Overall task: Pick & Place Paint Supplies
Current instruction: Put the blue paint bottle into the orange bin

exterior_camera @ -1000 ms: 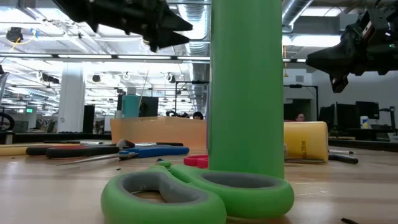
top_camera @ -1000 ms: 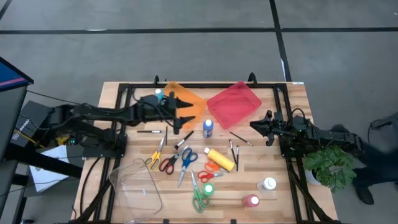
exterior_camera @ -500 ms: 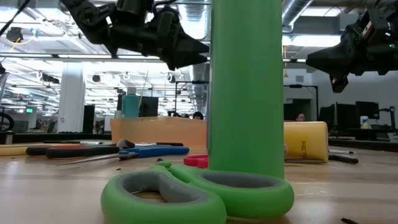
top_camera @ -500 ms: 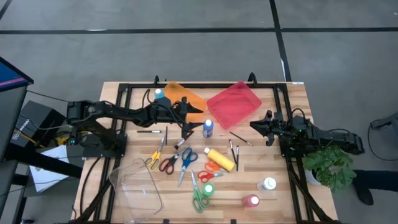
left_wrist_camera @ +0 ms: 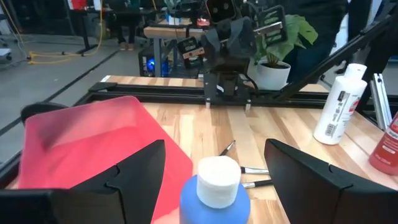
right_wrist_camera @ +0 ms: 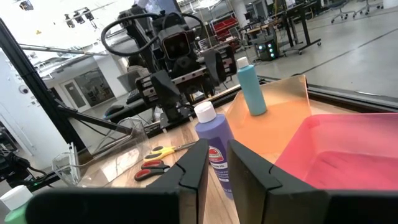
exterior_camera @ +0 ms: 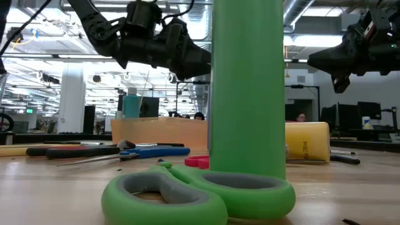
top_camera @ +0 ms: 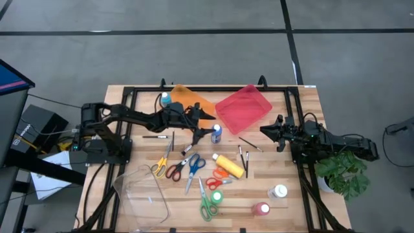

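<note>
A blue paint bottle point(top_camera: 216, 133) with a white cap point(left_wrist_camera: 217, 180) stands upright on the table between the orange tray point(top_camera: 194, 102) and the red tray point(top_camera: 243, 107). My left gripper point(top_camera: 206, 128) is open and reaches in level from the table's left. One finger stands on each side of the bottle's cap, touching nothing. My right gripper point(top_camera: 264, 131) waits shut above the table's right side, apart from everything. A teal bottle point(top_camera: 165, 98) stands in the orange tray. Several scissors, brushes and other bottles lie on the table's near half.
A yellow bottle point(top_camera: 229, 165) lies on its side. A green bottle point(top_camera: 217, 197) stands by the green scissors point(top_camera: 208, 208). White point(top_camera: 279, 191) and pink point(top_camera: 261, 208) bottles stand near right. Brushes point(top_camera: 249, 144) lie beside the blue bottle. A clear tray point(top_camera: 142, 191) sits near left.
My left gripper has come down from over the orange tray and gone toward the table's right edge to the blue bottle. It has tipped a little downward and stayed open. Its fingers now stand on either side of the bottle's cap.
</note>
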